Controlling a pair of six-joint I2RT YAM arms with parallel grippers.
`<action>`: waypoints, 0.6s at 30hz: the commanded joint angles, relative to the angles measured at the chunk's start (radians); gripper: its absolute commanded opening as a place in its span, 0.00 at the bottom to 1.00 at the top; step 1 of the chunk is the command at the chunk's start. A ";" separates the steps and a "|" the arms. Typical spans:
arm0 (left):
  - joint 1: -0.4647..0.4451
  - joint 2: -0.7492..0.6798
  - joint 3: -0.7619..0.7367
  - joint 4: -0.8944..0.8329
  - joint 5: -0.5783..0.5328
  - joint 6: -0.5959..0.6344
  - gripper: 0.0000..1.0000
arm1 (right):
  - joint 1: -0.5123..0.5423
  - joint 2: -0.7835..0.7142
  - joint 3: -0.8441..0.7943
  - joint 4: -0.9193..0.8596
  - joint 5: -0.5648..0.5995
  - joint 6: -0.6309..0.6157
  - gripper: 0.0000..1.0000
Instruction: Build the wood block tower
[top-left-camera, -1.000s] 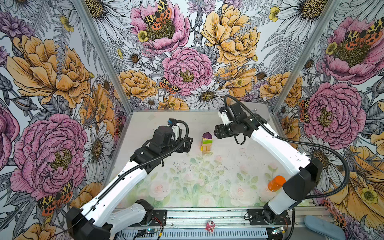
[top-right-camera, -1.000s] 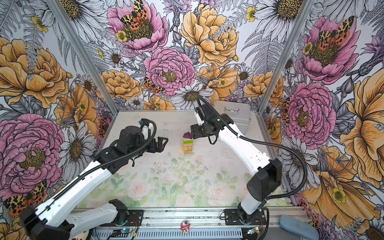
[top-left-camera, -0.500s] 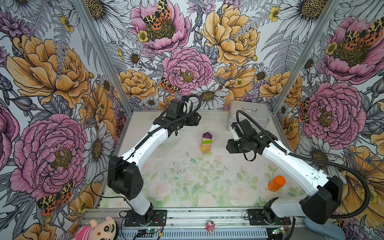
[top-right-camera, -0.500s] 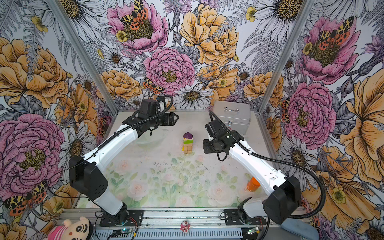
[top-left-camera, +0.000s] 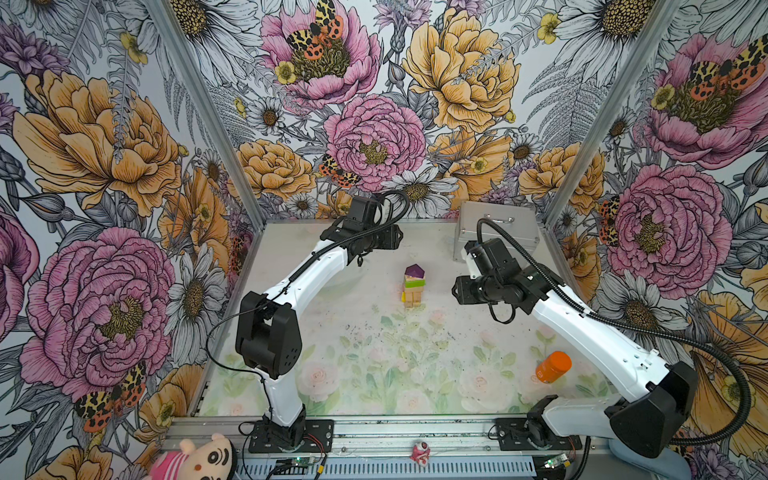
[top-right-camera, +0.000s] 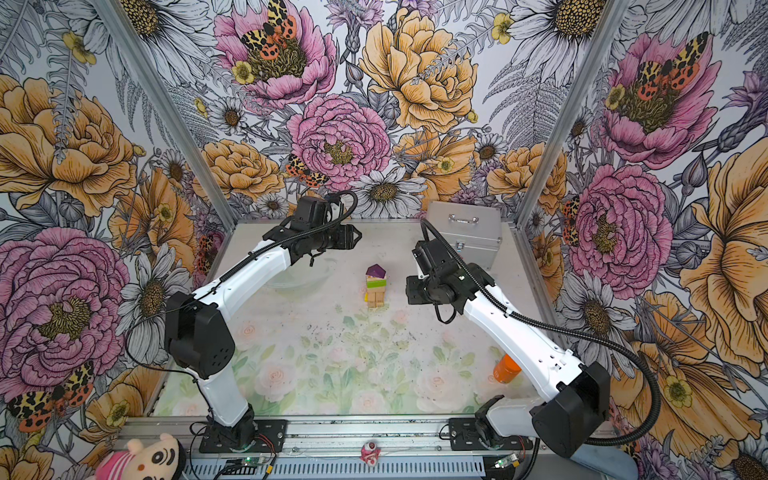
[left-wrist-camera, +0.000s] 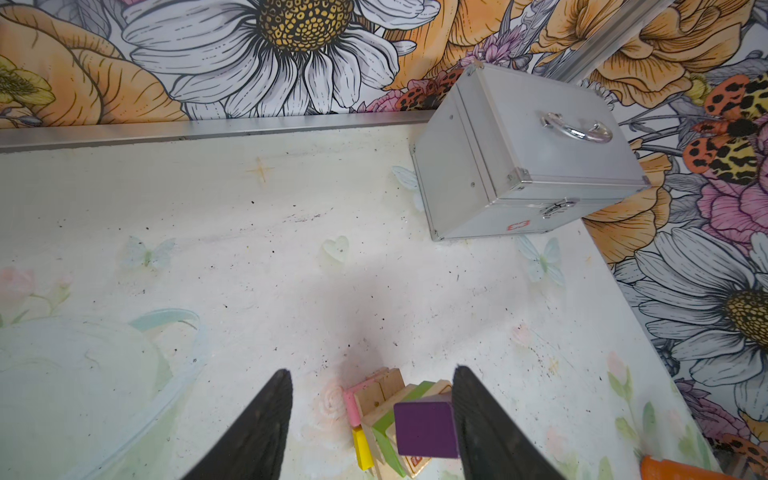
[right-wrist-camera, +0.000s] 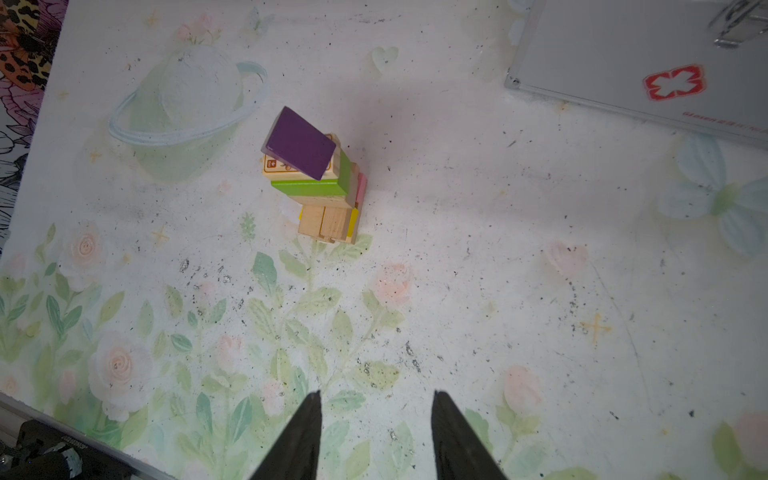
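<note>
Robot lab booth, floral walls (top-left-camera: 374, 124)

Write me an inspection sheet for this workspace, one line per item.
Surface: floral-printed table, scattered with dark specks.
Job's things: tower standing mid-table, tan blocks low, green above, purple block on top; loose blocks: nothing seen.
Clutter: orange bottle beside the right arm; silver case in the far right corner.
Grippers: left gripper and right gripper both open, fingers empty, apart from the tower.
Cables: black conduit running along each arm.
Surroundings: floral walls; plush toy outside the front rail.
</note>
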 joint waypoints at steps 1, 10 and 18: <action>0.012 0.047 0.034 -0.032 -0.025 0.047 0.59 | 0.003 -0.027 0.013 0.006 0.024 0.000 0.51; 0.016 0.136 0.088 -0.055 0.009 0.068 0.54 | -0.006 -0.024 0.031 -0.003 0.025 -0.009 0.68; 0.006 0.213 0.132 -0.097 0.075 0.120 0.51 | -0.011 -0.016 0.031 -0.007 0.017 -0.013 0.69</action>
